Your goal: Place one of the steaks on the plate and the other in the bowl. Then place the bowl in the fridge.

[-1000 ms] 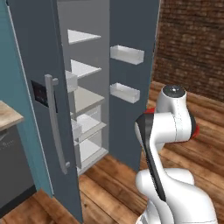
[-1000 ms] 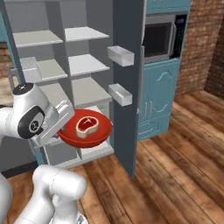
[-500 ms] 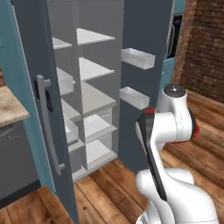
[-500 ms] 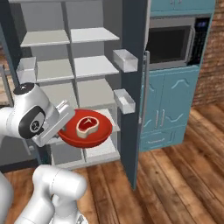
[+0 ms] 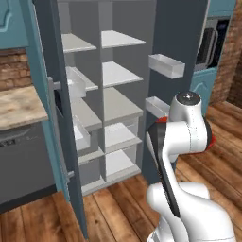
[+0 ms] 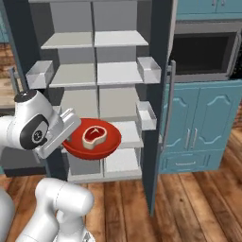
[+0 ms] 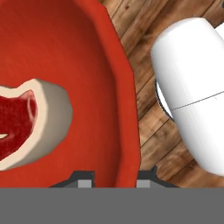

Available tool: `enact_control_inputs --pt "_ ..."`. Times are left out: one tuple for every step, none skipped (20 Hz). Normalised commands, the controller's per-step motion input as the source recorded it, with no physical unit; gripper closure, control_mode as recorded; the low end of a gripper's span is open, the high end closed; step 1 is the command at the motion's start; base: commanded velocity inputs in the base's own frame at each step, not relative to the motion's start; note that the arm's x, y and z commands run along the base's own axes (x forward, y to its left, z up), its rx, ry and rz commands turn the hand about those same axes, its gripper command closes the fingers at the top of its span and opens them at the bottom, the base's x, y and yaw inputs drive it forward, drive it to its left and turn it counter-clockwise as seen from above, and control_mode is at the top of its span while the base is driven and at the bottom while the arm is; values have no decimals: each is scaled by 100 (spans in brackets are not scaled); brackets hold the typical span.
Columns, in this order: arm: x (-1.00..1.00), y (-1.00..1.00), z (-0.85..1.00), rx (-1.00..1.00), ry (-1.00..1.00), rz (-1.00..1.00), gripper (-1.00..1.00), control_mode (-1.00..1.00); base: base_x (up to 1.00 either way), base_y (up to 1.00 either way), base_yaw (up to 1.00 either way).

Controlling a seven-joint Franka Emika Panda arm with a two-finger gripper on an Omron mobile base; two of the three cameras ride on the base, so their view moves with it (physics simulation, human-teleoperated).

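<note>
We see the gripper (image 7: 114, 183) clamped on the rim of the red bowl (image 6: 92, 140), held level in front of the open fridge (image 6: 101, 75). One steak (image 6: 94, 136) lies at the bowl's centre; shelves stand at twelve o'clock.

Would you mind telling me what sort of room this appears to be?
A rendered home kitchen, most likely: an open fridge with pale shelves, a built-in microwave above teal cabinets, and a mottled beige countertop.

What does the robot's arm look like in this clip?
The arm is glossy white with rounded, bulbous links, a dark strip running down one link and a grey cap on the top joint. In the right base view, one joint has a dark round face.
</note>
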Motion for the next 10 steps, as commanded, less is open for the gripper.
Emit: enact_control_inputs --pt "0 0 0 0 0 0 100 100 29 -42 36" --pt "0 0 0 0 0 0 100 100 30 -41 36" --pt "0 0 0 0 0 0 100 100 30 -42 35" --pt "0 0 0 0 0 0 100 100 31 -42 35" --pt "0 0 0 0 0 0 100 100 29 -45 35" --pt "0 0 0 0 0 0 100 100 28 -45 35" --pt "0 0 0 0 0 0 100 100 27 -44 36" --pt "0 0 0 0 0 0 100 100 26 -47 36" --pt "0 0 0 0 0 0 100 100 27 -46 36" --pt "0 0 0 0 0 0 100 100 26 -49 36"
